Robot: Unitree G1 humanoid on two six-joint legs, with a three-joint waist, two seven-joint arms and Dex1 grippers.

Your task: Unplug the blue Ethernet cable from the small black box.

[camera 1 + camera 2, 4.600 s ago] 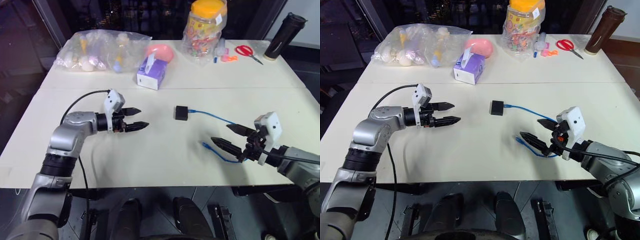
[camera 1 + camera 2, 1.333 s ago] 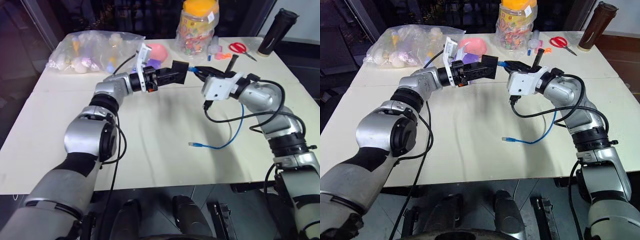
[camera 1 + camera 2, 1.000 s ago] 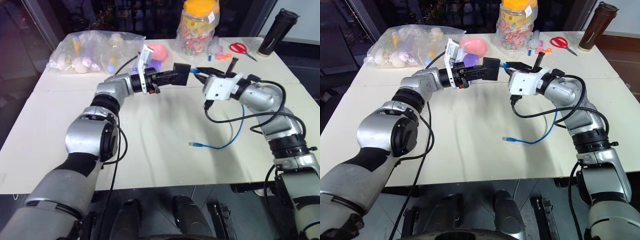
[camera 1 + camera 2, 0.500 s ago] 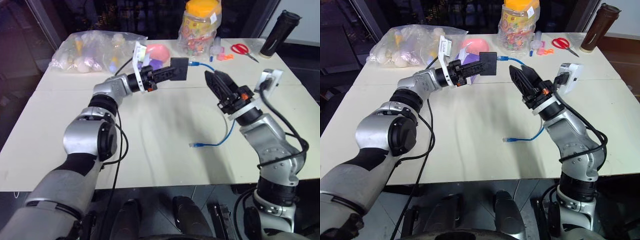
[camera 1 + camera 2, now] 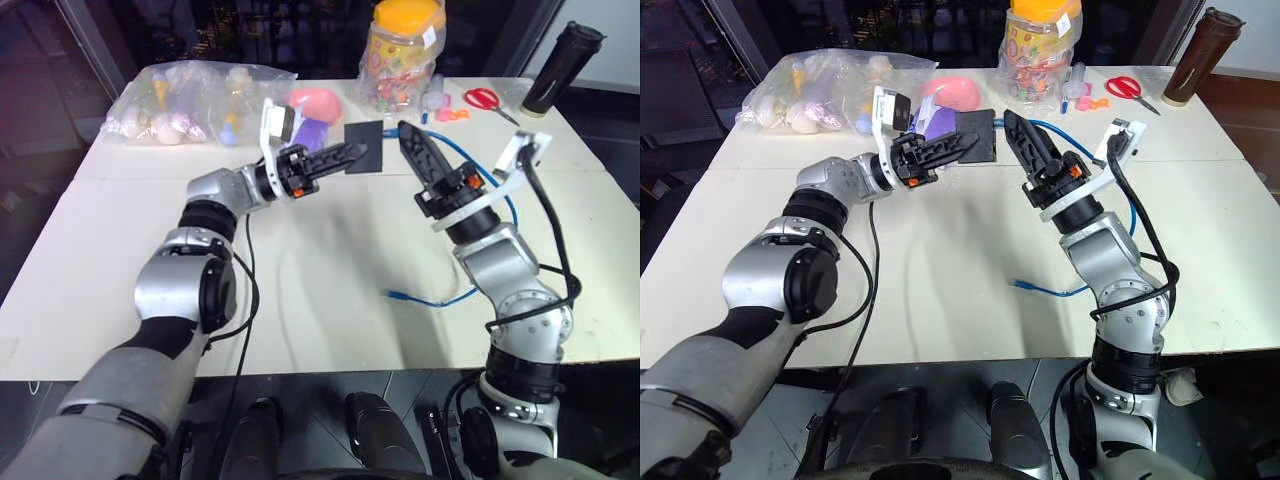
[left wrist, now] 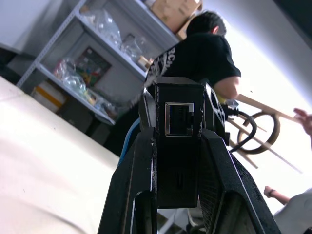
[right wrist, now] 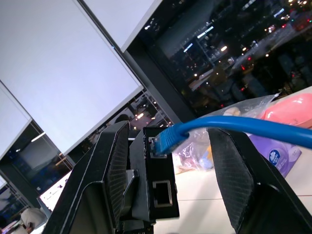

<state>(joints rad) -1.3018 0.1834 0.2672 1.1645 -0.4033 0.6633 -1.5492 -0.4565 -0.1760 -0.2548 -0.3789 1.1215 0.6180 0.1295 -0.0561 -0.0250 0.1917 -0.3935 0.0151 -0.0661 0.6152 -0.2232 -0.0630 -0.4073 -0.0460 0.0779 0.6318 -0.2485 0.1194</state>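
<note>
My left gripper [image 5: 350, 155] is shut on the small black box [image 5: 368, 138] and holds it in the air above the table's far middle. In the left wrist view the box [image 6: 178, 146] sits between both fingers with an empty port facing out. The blue Ethernet cable [image 7: 234, 124] ends in a plug at the box's upper port [image 7: 158, 141]. My right gripper [image 5: 408, 140] points up just right of the box, open, with the cable passing untouched between its fingers [image 7: 114, 180]. The cable's free end [image 5: 395, 294] lies on the table.
Along the table's far side stand a plastic bag of items [image 5: 190, 100], a purple tissue box [image 5: 312, 132], a pink object [image 5: 312, 100], a candy jar [image 5: 403, 50], red scissors [image 5: 487, 98] and a black bottle [image 5: 565, 55]. A person [image 6: 195, 53] shows behind the box.
My right arm has swung round so its gripper points up beside the box, and it has partly closed. My left gripper lifted the box off the table and rolled.
</note>
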